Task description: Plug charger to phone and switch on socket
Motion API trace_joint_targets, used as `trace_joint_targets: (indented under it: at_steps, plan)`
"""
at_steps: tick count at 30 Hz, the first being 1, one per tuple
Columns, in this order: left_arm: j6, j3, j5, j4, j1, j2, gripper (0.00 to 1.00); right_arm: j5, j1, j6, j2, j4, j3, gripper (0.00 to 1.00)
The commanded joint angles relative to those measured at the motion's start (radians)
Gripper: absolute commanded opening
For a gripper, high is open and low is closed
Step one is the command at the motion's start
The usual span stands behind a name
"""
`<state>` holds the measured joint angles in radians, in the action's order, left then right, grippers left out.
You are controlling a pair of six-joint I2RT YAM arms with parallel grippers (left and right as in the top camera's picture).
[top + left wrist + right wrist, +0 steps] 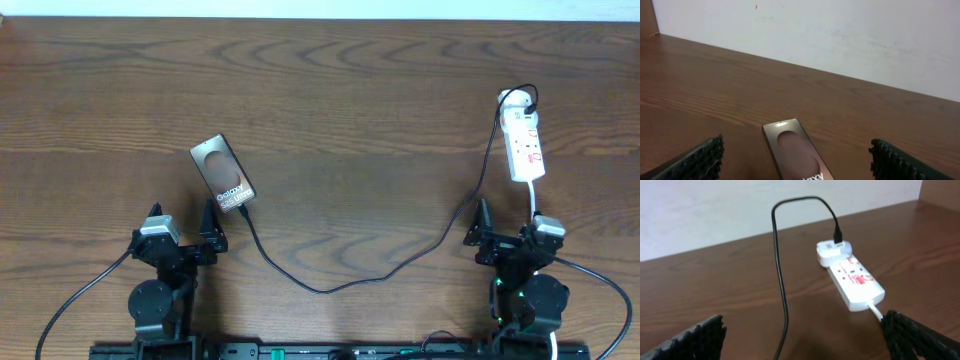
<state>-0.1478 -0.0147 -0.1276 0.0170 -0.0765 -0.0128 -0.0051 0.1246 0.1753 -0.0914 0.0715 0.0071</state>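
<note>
Phone [223, 173] on wood table [350, 90], white wall [840, 30] behind; left gripper [183, 216], right gripper [512, 226] wide.

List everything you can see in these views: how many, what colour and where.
phone: one, dark with a brownish screen, lying flat left of centre, just ahead of the left gripper.
charger cable: one, thin and black, running from the phone's near end across the table to the adapter.
adapter: one, white, at the power strip's far end.
power strip: one, white with red markings, on the right side.
cord: one, white, leaving the strip's near end.
table: one, brown wood.
wall: one, white, beyond the table's far edge.
left gripper: one, black, open, near edge on the left.
right gripper: one, black, open, near edge on the right.
</note>
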Motion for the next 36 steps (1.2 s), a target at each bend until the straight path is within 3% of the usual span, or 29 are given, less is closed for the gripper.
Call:
trace_joint_targets:
  at_steps: [1,36]
  plan:
    - [0.020,0.010,-0.018,0.043,0.002,0.007,0.92,0.013,-0.009,-0.011,0.041,0.006,-0.002,0.99]
    - [0.020,0.010,-0.018,0.043,0.002,0.007,0.92,0.014,-0.008,-0.011,0.086,0.003,-0.002,0.99]
